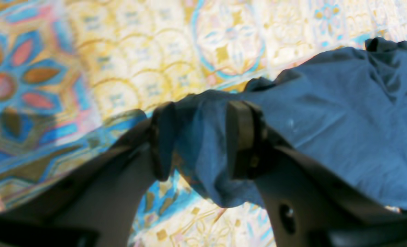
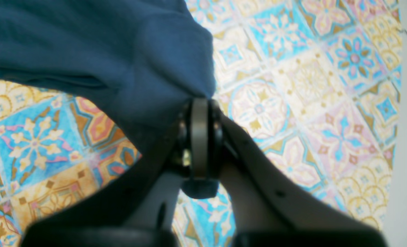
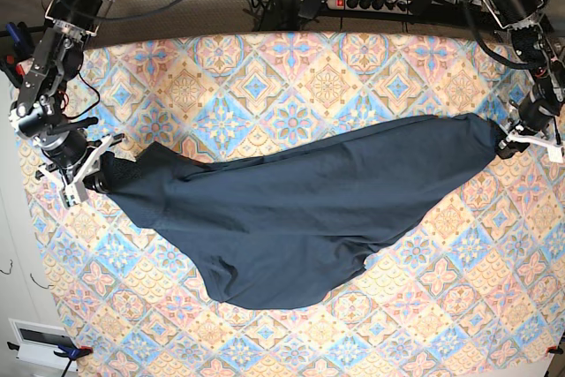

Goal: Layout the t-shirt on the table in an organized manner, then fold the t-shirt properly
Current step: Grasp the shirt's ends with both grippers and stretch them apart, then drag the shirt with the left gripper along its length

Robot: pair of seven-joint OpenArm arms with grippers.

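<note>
A plain dark navy-blue cloth t-shirt is stretched across the wide table covered in a pastel orange, pink and blue tile-patterned cloth, drawn taut between the two arms and sagging toward the near edge in a broad rounded belly. One end of the fabric is pinched by the right gripper (on the base view's left), whose dark jaws are seen pressed together on a corner of cloth in the right wrist view. At the other end, a fold of the garment is seen between the jaws of the left gripper, which stand partly apart around it; whether the cloth is truly clamped there cannot be told.
</note>
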